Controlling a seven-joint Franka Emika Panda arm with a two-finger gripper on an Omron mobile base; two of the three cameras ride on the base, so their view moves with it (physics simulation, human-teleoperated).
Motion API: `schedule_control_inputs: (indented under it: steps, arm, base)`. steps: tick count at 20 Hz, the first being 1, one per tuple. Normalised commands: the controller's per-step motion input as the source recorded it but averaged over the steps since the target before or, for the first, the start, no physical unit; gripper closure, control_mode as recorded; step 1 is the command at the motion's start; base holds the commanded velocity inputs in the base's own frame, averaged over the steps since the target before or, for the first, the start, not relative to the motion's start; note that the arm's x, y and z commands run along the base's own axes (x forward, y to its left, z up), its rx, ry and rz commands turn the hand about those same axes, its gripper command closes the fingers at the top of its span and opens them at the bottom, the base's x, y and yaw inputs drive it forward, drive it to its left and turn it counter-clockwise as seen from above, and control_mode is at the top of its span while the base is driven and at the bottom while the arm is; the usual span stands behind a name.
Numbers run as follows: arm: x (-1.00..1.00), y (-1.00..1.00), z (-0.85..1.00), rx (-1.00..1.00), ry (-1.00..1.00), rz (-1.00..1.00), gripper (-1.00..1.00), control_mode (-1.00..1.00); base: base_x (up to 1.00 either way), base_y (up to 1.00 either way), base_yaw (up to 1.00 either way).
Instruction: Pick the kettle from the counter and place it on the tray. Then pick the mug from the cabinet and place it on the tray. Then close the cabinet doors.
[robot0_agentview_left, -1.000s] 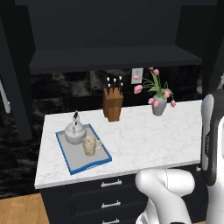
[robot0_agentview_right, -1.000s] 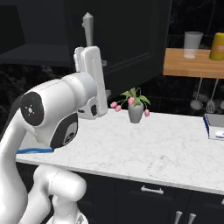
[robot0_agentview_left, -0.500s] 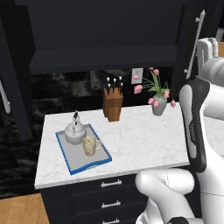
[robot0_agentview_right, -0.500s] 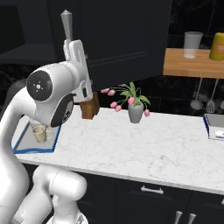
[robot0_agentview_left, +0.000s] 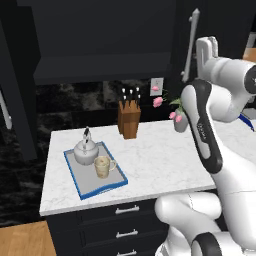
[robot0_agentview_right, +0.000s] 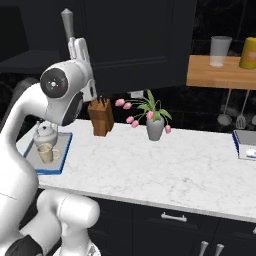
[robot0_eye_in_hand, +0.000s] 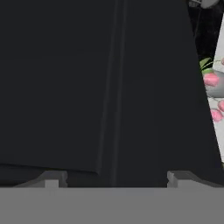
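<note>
On counter (robot0_agentview_left: 165, 165), kettle (robot0_agentview_left: 86, 150) and mug (robot0_agentview_left: 102, 166) sitting on tray (robot0_agentview_left: 107, 184), arm newly swung up against right cabinet door (robot0_eye_in_hand: 109, 87) for closing, gripper state untellable.

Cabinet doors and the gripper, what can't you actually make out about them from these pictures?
- Right cabinet door: in the left base view the arm covers part of it, so how far it has swung is unclear.
- Left cabinet door: cut off by the frame edge.
- Cabinet interior: too dark to see inside.
- Gripper: in the hand view the tips barely show against the dark panel; contact unclear.
</note>
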Motion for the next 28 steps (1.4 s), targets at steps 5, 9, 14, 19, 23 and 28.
schedule_control_inputs:
  steps: [5, 9, 14, 19, 23, 28]
  arm:
    - [0.93, 0.02, -0.16, 0.0, 0.0, 0.05, -1.0, -1.0]
    - [0.48, -0.06, -0.15, -0.18, 0.0, -0.01, -1.0, -1.0]
    - [0.69, -0.15, -0.14, -0.14, -0.02, -0.05, -1.0, -1.0]
    - [0.76, -0.14, -0.15, -0.06, 0.0, -0.03, -1.0, -1.0]
    - [0.57, -0.21, -0.18, -0.04, 0.0, 0.0, -1.0, -1.0]
    - [0.59, -0.26, -0.25, 0.0, 0.0, 0.0, -1.0, -1.0]
  base:
    - [0.0, 0.0, 0.0]
    - [0.0, 0.0, 0.0]
    - [0.0, 0.0, 0.0]
    - [0.0, 0.0, 0.0]
    - [0.0, 0.0, 0.0]
    - [0.0, 0.0, 0.0]
